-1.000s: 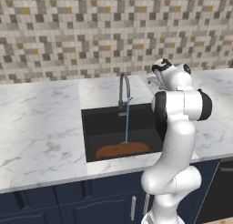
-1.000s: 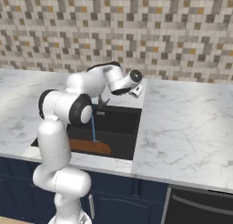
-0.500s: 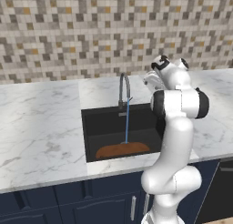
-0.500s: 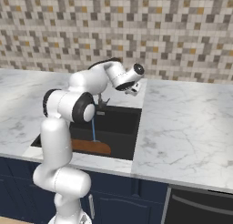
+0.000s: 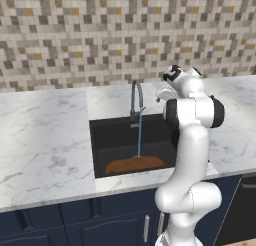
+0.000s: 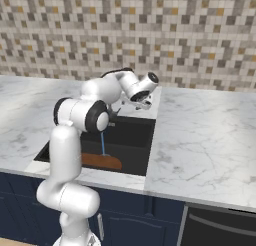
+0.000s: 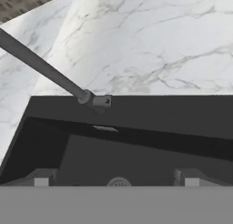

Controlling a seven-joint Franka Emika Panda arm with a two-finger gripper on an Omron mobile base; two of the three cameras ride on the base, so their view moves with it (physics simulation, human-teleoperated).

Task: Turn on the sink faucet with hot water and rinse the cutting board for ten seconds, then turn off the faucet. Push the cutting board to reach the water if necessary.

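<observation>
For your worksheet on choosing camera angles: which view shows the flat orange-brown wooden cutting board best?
The left base view: the flat orange-brown wooden cutting board lies nearly whole in the sink, just in front of the water. The right base view has the arm hiding its left end. The hand view looks at the basin's back.

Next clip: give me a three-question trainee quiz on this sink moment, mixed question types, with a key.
1. True or false: water runs from the faucet.
2. Where does the stream land? A) on the counter B) on the board C) on bare sink floor
3. Fill in: the claw holds ____.

Key: 1 true. 2 C. 3 nothing; its jaws are open above the sink's back edge.
</observation>
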